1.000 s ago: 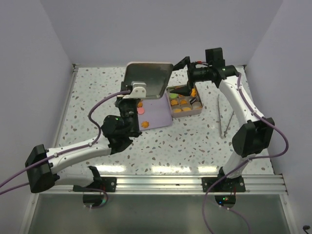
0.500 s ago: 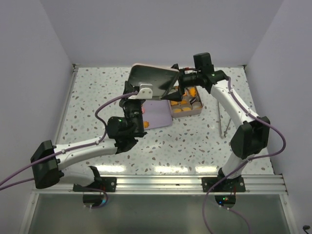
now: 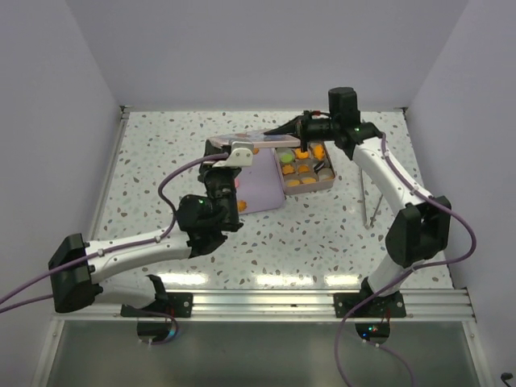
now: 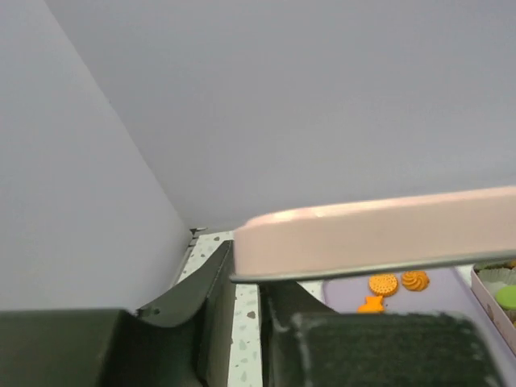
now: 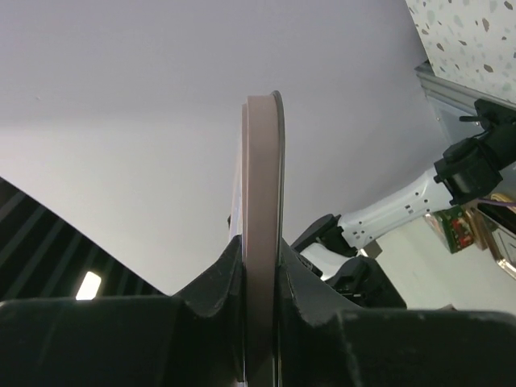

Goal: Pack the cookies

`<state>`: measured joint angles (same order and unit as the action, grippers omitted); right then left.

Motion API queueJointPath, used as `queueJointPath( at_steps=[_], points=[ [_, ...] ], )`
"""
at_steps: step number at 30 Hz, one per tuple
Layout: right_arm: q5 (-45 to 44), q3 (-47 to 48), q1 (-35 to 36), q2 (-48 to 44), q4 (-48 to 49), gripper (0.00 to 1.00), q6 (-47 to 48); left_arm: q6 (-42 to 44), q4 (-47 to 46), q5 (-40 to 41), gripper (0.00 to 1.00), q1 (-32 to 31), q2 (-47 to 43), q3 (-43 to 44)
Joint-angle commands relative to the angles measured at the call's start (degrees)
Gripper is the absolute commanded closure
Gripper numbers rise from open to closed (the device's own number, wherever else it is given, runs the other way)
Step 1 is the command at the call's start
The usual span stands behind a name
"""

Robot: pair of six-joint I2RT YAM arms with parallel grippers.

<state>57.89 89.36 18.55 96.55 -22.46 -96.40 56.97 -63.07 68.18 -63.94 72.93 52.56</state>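
Cookies (image 3: 305,168) in the tin (image 3: 330,174), more on the tray (image 3: 262,192) just left, lid (image 3: 270,142) above both.

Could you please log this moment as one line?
lid: aloft | right jaws: shut on lid | left jaws: unclear | cookies: tin, tray

The cookies (image 3: 295,181) are mostly orange, the tray (image 3: 262,191) lilac, the lid (image 4: 379,234) pale pink, the table (image 3: 153,153) speckled white.
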Motion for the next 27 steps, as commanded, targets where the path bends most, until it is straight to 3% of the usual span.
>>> queueJointPath(
  at_steps=[1,3,5,7,12,13,15,18,22,24,25,26,27],
  points=[
    [1.53,-0.95,0.97,-2.42,3.29,1.00,2.09,-7.28,3.81,-1.39,0.77,0.31,-4.72,-0.17],
    [0.57,-0.68,0.01,-1.73,4.00,1.00,1.92,-11.07,11.25,-0.42,0.68,0.40,-6.91,-0.17],
    [-0.23,-0.07,-1.05,-1.02,4.35,1.00,2.35,-19.59,18.91,-0.42,0.48,0.31,-9.36,0.18],
    [-1.37,1.07,-3.68,0.47,4.35,1.00,4.02,-29.22,32.17,-1.29,0.29,0.31,-10.95,1.23],
    [-3.57,3.45,-11.05,3.55,4.44,1.00,9.20,-45.17,57.19,-4.54,0.12,0.31,-13.95,6.14],
    [-4.35,3.89,-12.03,3.82,3.66,1.00,10.34,-50.15,61.10,-5.94,0.01,0.31,-14.13,7.37],
    [-5.15,4.24,-14.23,4.52,3.13,1.00,14.90,-54.58,72.67,-11.38,0.00,0.31,-14.13,11.31],
    [-7.26,4.59,-16.69,5.31,-1.61,1.00,24.39,-61.35,81.75,-17.46,0.00,0.31,-13.60,15.54],
    [-8.58,0.74,-18.46,5.93,-0.33,1.00,34.50,-67.94,85.66,-24.11,0.00,1.18,-13.86,18.02],
    [-7.71,-0.24,-21.09,6.89,1.27,1.00,37.94,-69.53,85.48,-31.84,0.00,6.00,-13.60,18.81],
    [-7.09,-0.41,-21.44,7.33,1.71,1.00,41.00,-70.76,85.65,-42.85,0.00,8.98,-12.99,19.33],
    [-5.78,-0.50,-22.23,8.38,1.45,1.00,42.51,-72.07,85.66,-49.57,0.00,16.84,-11.16,20.21],
    [-5.07,-0.59,-22.58,8.65,1.37,1.00,43.57,-73.31,85.48,-56.42,0.00,20.66,-9.92,20.65]
  ],
)
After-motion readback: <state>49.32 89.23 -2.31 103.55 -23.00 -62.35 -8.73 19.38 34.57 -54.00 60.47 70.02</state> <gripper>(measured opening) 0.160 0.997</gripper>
